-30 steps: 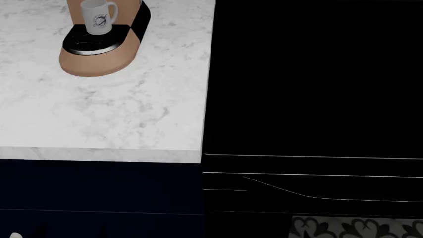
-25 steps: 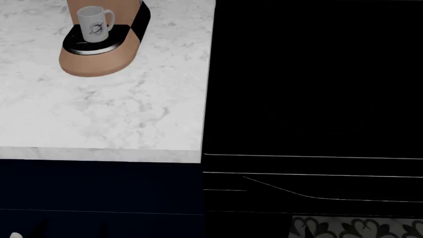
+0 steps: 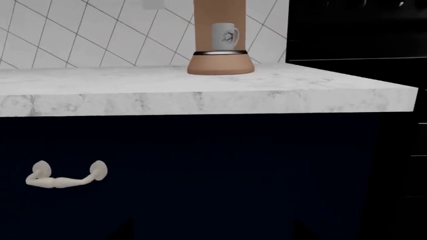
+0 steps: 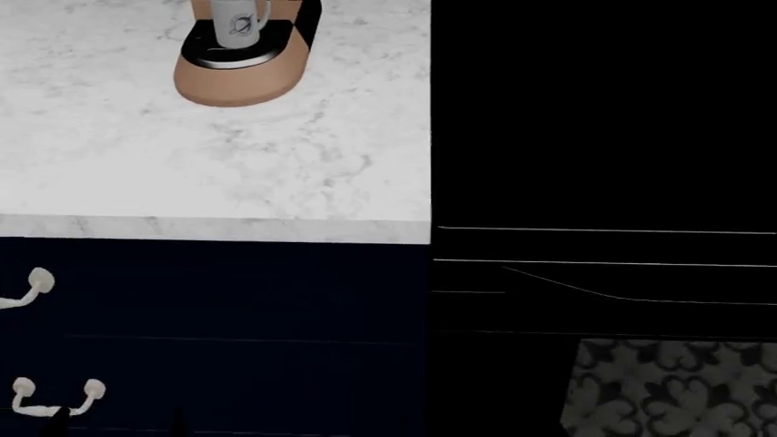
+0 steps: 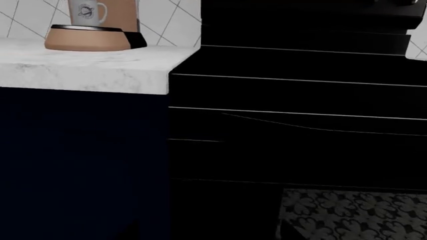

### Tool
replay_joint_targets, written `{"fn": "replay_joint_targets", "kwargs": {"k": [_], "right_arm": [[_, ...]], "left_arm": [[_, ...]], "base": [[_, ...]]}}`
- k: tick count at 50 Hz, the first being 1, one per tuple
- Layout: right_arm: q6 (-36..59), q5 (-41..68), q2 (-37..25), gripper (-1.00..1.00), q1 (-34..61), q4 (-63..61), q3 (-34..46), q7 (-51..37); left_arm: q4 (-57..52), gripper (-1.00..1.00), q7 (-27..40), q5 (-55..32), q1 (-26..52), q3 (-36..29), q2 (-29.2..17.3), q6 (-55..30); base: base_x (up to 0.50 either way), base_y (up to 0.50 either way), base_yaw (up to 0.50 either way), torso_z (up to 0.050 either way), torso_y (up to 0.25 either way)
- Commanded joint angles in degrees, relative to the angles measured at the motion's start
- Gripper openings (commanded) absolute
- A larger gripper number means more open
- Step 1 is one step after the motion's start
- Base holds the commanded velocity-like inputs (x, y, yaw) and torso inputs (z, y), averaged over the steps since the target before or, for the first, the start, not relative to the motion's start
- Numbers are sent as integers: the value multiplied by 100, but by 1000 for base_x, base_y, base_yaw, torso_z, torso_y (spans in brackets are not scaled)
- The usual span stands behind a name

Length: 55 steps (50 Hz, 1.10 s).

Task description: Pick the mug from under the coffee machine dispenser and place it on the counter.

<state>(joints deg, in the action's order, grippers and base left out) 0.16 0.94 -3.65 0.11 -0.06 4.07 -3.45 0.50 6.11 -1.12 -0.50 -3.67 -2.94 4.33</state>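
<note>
We saw the mug (image 4: 237, 22) upright on the machine (image 4: 243, 77), upper left of the head frame, far across the desk (image 4: 218, 155). Both grippers' fingertips showed faintly in the wrist views, spread apart, but we could not tell which arm was nearer.

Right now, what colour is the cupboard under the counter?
Very dark navy blue cupboard, with a pale cream handle. It shows best in the left wrist view.

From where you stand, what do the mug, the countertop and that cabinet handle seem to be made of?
The mug looks like glazed white ceramic, smooth with a printed emblem. The countertop looks like polished marble, white with grey veins. The cabinet handle is glossy and cream: porcelain or painted metal, I cannot tell which.
</note>
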Motion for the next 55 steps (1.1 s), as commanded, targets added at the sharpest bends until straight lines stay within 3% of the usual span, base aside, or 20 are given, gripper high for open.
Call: {"fn": "replay_joint_targets", "kwargs": {"k": [1, 9, 13, 19, 31, 40, 43, 45, 46, 53, 55], "right_arm": [[30, 24, -119, 100, -12, -55, 150, -98], [216, 156, -199, 100, -64, -299, 212, -81], [511, 642, -227, 100, -139, -734, 113, 106], [753, 602, -288, 100, -11, -865, 86, -76], [3927, 860, -647, 100, 1227, -2702, 70, -388], [5907, 1047, -785, 100, 2557, -3435, 64, -535], [6702, 1273, -685, 100, 3129, -3762, -202, -537], [6312, 1269, -652, 100, 2864, -3644, -286, -496], [5745, 1213, -620, 100, 2478, -3332, -295, -443], [5712, 1234, -634, 100, 2469, -3312, -286, -461], [5812, 1269, -636, 100, 2576, -3355, -277, -458]], "left_arm": [[-1, 100, 259, 18, -30, -100, -97, 208], [-131, 100, 348, 30, -102, -158, -200, 391], [-556, 100, 238, -146, -186, -237, -256, -153], [-1037, 100, 389, -18, -264, -304, -301, -207], [-3496, 100, 467, -360, 1002, -217, -490, -3499], [-5119, 100, 629, -840, 2961, 124, -360, -6777], [-5122, 100, 763, -829, 3708, -92, -361, -7593], [-5040, 100, 781, -800, 3419, -65, -370, -7227], [-4871, 100, 556, -941, 2814, 44, -389, -6746], [-4853, 100, 582, -974, 2796, 41, -412, -6705], [-4186, 100, 656, -785, 2625, 106, -478, -6104]], "base": [[-184, 500, 0, 0, 0], [-82, 250, 0, 14, 0], [0, 0, 0, 49, 0], [0, 0, 0, 50, 0], [0, 0, 0, 50, 0], [0, 0, 0, 50, 0], [0, 0, 0, 50, 0], [0, 0, 0, 50, 0], [0, 0, 0, 50, 0], [0, 0, 0, 21, 0], [0, 0, 0, 0, 0]]}}
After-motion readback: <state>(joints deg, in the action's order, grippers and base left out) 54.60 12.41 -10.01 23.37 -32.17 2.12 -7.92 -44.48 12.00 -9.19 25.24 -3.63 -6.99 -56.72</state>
